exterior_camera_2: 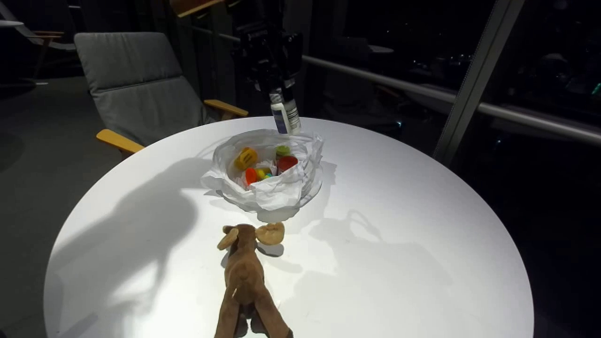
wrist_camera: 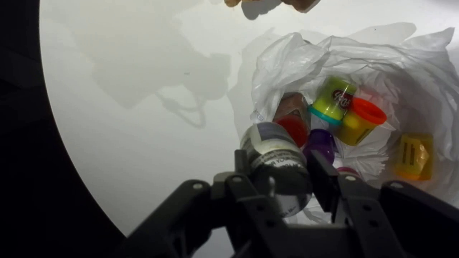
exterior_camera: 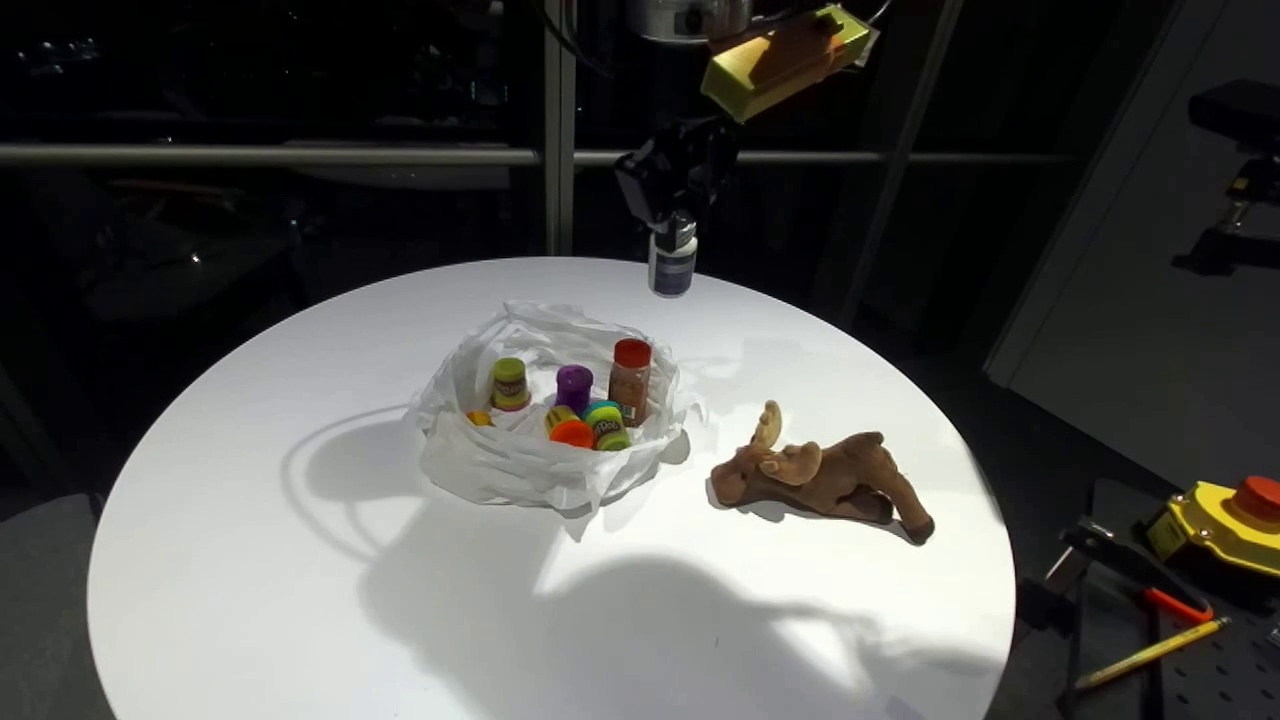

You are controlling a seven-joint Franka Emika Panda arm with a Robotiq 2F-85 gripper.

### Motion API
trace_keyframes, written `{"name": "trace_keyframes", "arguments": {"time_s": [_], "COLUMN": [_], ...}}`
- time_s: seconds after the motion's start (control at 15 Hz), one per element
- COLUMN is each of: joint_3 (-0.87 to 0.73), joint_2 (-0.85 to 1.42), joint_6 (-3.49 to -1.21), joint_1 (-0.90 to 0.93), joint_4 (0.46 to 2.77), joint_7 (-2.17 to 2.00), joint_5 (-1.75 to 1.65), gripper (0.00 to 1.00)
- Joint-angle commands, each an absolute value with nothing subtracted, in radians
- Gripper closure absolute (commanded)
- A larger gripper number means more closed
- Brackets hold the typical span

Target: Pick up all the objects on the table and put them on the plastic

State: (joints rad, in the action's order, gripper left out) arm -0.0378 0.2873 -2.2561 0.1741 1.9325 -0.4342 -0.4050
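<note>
My gripper (wrist_camera: 278, 161) is shut on a small white bottle with a blue-grey label (exterior_camera: 672, 270), held in the air over the table's far side in an exterior view. Below and beside it lies the plastic (exterior_camera: 480, 470), a crumpled white bag with its mouth spread open. Inside the bag are a red-lidded jar (exterior_camera: 630, 385), a purple tub (exterior_camera: 574, 388), a yellow-green tub (wrist_camera: 333, 98), an orange-lidded yellow tub (wrist_camera: 358, 123) and a yellow tub (wrist_camera: 414, 157). A brown plush moose (exterior_camera_2: 245, 277) rests on the table outside the bag; the wrist view catches only its edge.
The round white tabletop (exterior_camera: 250, 600) carries broad shadows of the arm. A grey chair (exterior_camera_2: 136, 84) with wooden armrests stands close to the table's edge. Off the table, a yellow box with a red button (exterior_camera: 1225, 525) and some tools sit on a dark stand.
</note>
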Motion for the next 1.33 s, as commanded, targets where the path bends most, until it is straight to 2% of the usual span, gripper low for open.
{"name": "trace_keyframes", "arguments": {"time_s": [0.0, 0.6, 1.27], "joint_3": [-0.029, -0.023, -0.043], "joint_2": [0.453, 0.748, 0.909], "joint_6": [-2.276, -2.238, -2.22], "joint_1": [0.154, 0.194, 0.151], "joint_4": [1.749, 1.364, 1.218], "joint_7": [-0.392, -0.295, -0.243], "joint_5": [-0.371, -0.267, -0.222], "gripper": [0.8, 0.8, 0.8]}}
